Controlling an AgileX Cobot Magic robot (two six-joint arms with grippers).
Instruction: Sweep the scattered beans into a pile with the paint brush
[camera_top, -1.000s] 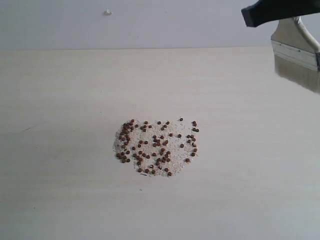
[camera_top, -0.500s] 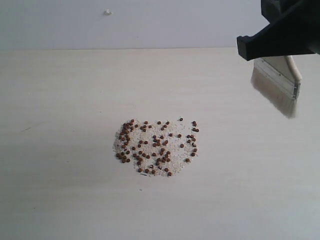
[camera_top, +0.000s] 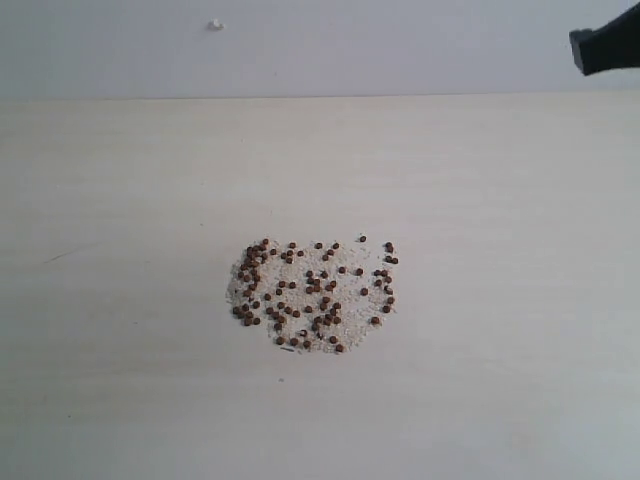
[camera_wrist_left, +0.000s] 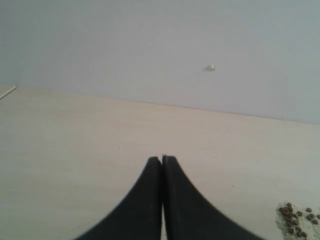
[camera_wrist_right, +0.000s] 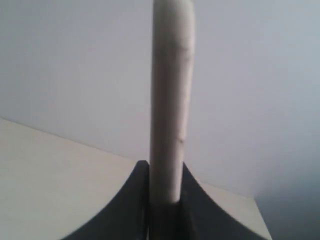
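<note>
The beans (camera_top: 312, 295) lie in a loose round patch mixed with fine whitish grains, mid-table in the exterior view; their edge shows in the left wrist view as beans (camera_wrist_left: 295, 220). My right gripper (camera_wrist_right: 164, 167) is shut on the paint brush (camera_wrist_right: 171, 90), seen edge-on as a pale upright bar between the jaws. In the exterior view only a black part of the right arm (camera_top: 607, 48) shows at the top right, high and far from the beans, and the brush is out of that view. My left gripper (camera_wrist_left: 162, 159) is shut and empty, well above the bare table.
The pale wooden table (camera_top: 120, 200) runs back to a grey wall. A small white speck (camera_top: 215, 24) sits on that wall, also seen as the speck (camera_wrist_left: 211, 67). A table corner (camera_wrist_right: 250, 205) shows in the right wrist view.
The right gripper with the brush swung left over the table's far right, then drew back up and right; the brush has left the exterior view. The beans have not moved.
</note>
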